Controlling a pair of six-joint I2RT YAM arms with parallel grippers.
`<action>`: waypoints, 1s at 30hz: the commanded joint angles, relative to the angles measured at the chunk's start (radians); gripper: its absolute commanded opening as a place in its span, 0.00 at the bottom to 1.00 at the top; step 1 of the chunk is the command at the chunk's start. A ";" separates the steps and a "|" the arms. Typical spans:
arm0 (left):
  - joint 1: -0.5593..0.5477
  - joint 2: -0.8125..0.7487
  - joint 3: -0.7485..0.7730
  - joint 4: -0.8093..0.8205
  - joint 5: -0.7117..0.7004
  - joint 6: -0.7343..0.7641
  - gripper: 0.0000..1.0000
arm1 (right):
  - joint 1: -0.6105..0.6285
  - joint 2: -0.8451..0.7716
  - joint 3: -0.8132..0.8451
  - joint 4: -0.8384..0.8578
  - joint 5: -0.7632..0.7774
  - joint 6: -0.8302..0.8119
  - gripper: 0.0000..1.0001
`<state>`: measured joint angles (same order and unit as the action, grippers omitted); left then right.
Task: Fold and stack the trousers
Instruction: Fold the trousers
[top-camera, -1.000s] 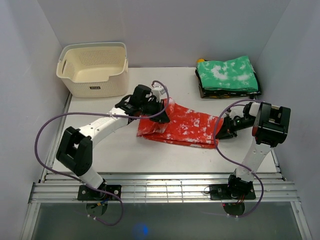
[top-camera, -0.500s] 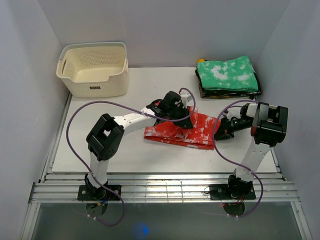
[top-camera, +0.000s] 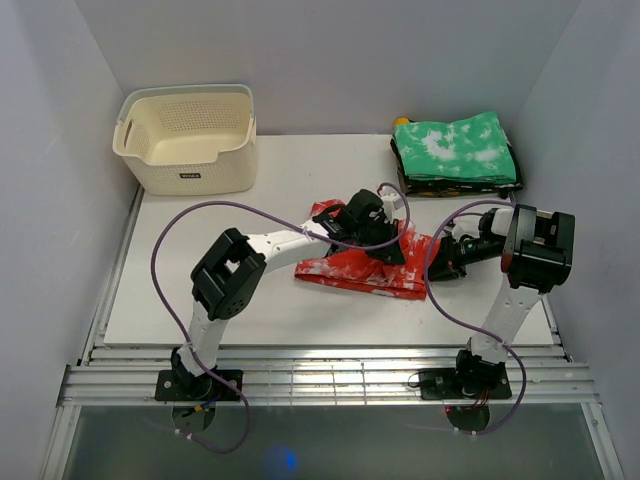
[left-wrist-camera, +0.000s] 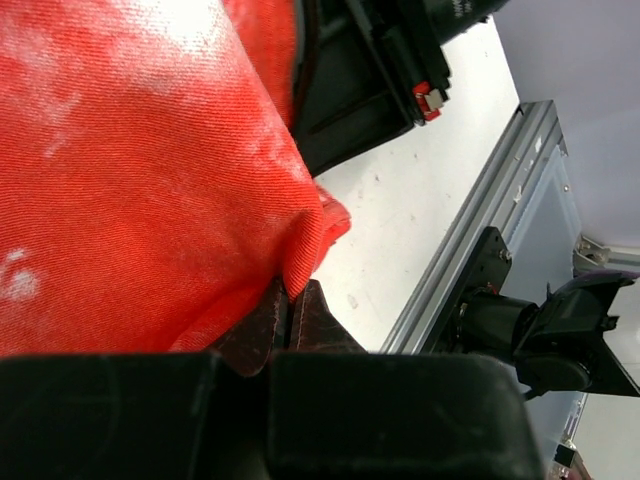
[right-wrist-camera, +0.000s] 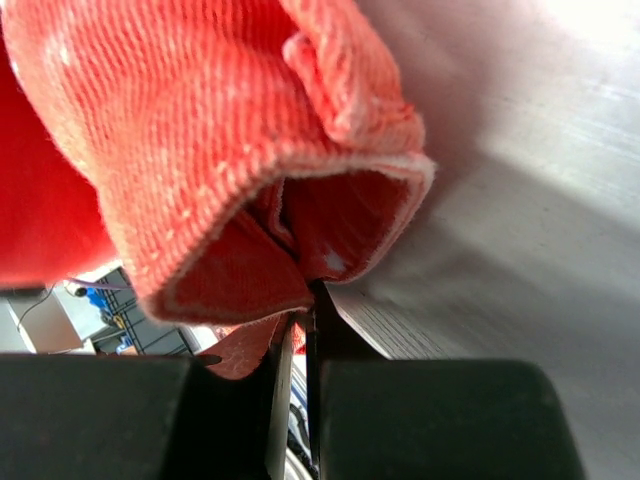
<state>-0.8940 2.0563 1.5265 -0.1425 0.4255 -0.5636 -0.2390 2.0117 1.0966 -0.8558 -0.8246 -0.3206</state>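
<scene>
The red-orange trousers (top-camera: 352, 268) with white blotches lie folded in the middle of the white table, right of centre. My left gripper (top-camera: 392, 247) reaches across over their right part and is shut on a fold of the red cloth (left-wrist-camera: 150, 200), which hangs from its pinched fingertips (left-wrist-camera: 320, 315). My right gripper (top-camera: 440, 262) sits at the trousers' right end, shut on the hem of the cloth (right-wrist-camera: 250, 190). Both grippers are close together at that right end.
A cream plastic basket (top-camera: 186, 140) stands at the back left. A folded green cloth with white blotches (top-camera: 455, 148) rests on a dark stack at the back right. The metal rail (top-camera: 330, 382) runs along the near edge.
My left gripper has swept to the right with the left end of the trousers, carrying it over toward the right end. The trousers now look shorter. My right gripper has stayed put.
</scene>
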 joint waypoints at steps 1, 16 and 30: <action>-0.036 0.008 0.055 0.052 0.019 -0.035 0.00 | 0.024 -0.007 -0.020 0.038 -0.016 -0.003 0.08; -0.083 0.108 0.161 0.066 -0.008 -0.098 0.00 | 0.030 -0.014 -0.026 0.038 -0.030 -0.002 0.08; -0.112 0.182 0.201 0.081 0.024 -0.108 0.01 | 0.038 -0.013 -0.017 0.035 -0.030 -0.003 0.08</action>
<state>-0.9756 2.2375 1.7065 -0.1139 0.3996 -0.6472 -0.2214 2.0113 1.0882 -0.8444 -0.8394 -0.3206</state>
